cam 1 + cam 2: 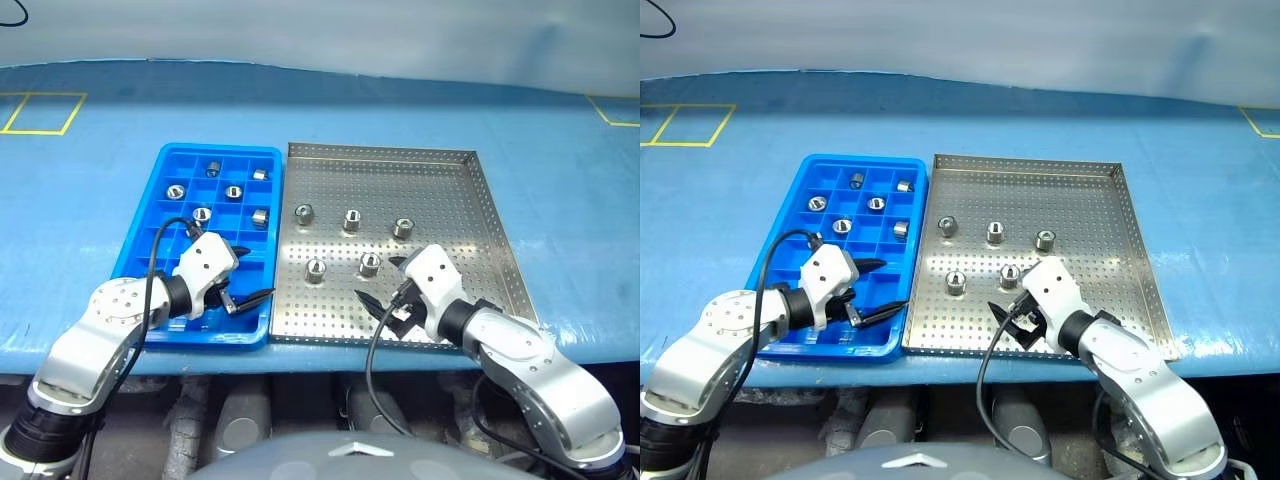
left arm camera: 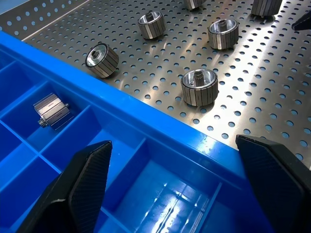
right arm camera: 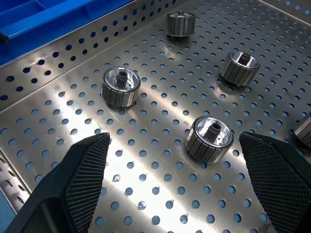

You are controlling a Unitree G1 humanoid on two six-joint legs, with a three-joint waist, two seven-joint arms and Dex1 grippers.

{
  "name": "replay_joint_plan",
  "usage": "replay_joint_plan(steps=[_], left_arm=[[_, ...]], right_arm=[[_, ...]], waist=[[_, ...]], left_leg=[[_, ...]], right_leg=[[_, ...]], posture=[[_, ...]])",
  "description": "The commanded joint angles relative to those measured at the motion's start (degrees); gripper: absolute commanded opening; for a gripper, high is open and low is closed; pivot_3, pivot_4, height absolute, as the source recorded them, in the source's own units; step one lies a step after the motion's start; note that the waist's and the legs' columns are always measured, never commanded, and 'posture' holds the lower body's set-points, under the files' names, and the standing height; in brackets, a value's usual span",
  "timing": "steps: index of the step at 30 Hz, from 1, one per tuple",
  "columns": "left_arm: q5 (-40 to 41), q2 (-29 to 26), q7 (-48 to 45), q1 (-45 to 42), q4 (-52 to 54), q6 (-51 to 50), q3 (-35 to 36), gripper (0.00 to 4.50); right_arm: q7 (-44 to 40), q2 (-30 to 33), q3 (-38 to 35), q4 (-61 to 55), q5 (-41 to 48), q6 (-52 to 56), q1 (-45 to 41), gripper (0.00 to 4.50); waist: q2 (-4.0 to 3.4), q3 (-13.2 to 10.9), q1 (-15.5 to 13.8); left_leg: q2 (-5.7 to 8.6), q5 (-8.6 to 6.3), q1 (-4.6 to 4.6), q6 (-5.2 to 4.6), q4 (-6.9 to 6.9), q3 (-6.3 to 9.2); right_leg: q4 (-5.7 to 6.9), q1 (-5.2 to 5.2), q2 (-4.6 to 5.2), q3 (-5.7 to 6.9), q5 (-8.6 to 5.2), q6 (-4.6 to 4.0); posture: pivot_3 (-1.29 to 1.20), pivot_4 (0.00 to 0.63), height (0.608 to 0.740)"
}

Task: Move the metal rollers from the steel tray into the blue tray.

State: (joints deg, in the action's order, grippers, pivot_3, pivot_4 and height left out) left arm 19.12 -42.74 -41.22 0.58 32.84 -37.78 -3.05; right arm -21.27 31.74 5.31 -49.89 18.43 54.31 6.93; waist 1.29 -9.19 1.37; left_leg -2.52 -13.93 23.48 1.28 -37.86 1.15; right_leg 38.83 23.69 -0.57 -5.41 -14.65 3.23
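Pincers first: left pincer [image 1: 243, 275] hangs over the near right corner of the blue tray [image 1: 150, 240], jaws spread wide, nothing between them. Right pincer [image 1: 380, 283] hangs over the near middle of the steel tray [image 1: 490, 215], jaws equally wide, also empty. Both trays sit side by side on the blue desk [image 1: 80, 190], long edges touching, blue tray at 9 o'clock of the steel one. Five metal rollers lie on the perforated floor of the steel tray: near pair first, one [image 1: 315, 270] at 11 o'clock of the right pincer and one [image 1: 369, 264] to the left of it at 9 o'clock, neither touched. Farther back a row of three, well apart from each other: one [image 1: 303, 213] close to the blue tray's edge, one [image 1: 352, 220] in the middle, one [image 1: 403, 228] at 3 o'clock of that. Six more rollers already sit in the blue tray, each in its own compartment, all in the far half: [image 1: 201, 214], [image 1: 259, 217], [image 1: 174, 191], [image 1: 233, 191], then [image 1: 214, 168] and [image 1: 259, 174] in the farthest row. Near compartments under the left pincer hold nothing. Yellow tape marks [image 1: 40, 112] on the desk at the far left corner.
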Motion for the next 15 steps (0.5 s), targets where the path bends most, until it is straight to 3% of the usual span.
replay_joint_plan(steps=[1, 9, 13, 15], left_arm=[[0.04, 0.17, 0.13, -0.74, 2.01, 0.72, 0.03, 4.47], [1.33, 1.47, 0.34, -2.16, 2.79, 0.93, 0.58, 4.47], [9.69, 9.91, 1.73, -14.31, 1.20, 1.00, 4.17, 4.47], [8.35, 10.25, 1.35, -21.31, -3.45, -0.14, 2.43, 4.47]], right_arm=[[0.31, -0.18, -0.22, -1.17, 0.12, -0.29, -0.63, 4.50], [0.81, -0.20, 0.10, -1.17, 0.22, 0.14, -1.24, 4.50], [0.96, -0.55, 0.51, -0.95, 0.33, 0.43, -2.20, 4.50], [1.04, -0.87, 1.08, -0.50, 0.25, 0.58, -3.07, 4.50]], waist=[[0.00, 0.00, 0.00], [0.00, 0.00, -0.02], [0.03, 0.00, -0.99], [0.05, 0.00, -1.13]], left_leg=[[0.00, 0.00, 0.00, 0.00, 0.00, 0.00], [0.00, 0.00, 0.00, 0.00, 0.00, 0.00], [0.03, 0.01, 0.08, -0.02, -0.13, 0.05], [0.05, 0.04, 0.09, -0.05, -0.23, 0.12]], right_leg=[[0.00, 0.00, 0.00, 0.00, 0.00, 0.00], [0.00, 0.00, 0.00, 0.00, 0.01, 0.01], [0.01, -0.01, 0.01, 0.07, 0.05, 0.08], [0.01, -0.08, 0.00, 0.11, 0.12, 0.16]], posture=[[0.04, 0.150, 0.740], [0.04, 0.150, 0.740], [0.05, 0.150, 0.740], [0.06, 0.150, 0.740]])
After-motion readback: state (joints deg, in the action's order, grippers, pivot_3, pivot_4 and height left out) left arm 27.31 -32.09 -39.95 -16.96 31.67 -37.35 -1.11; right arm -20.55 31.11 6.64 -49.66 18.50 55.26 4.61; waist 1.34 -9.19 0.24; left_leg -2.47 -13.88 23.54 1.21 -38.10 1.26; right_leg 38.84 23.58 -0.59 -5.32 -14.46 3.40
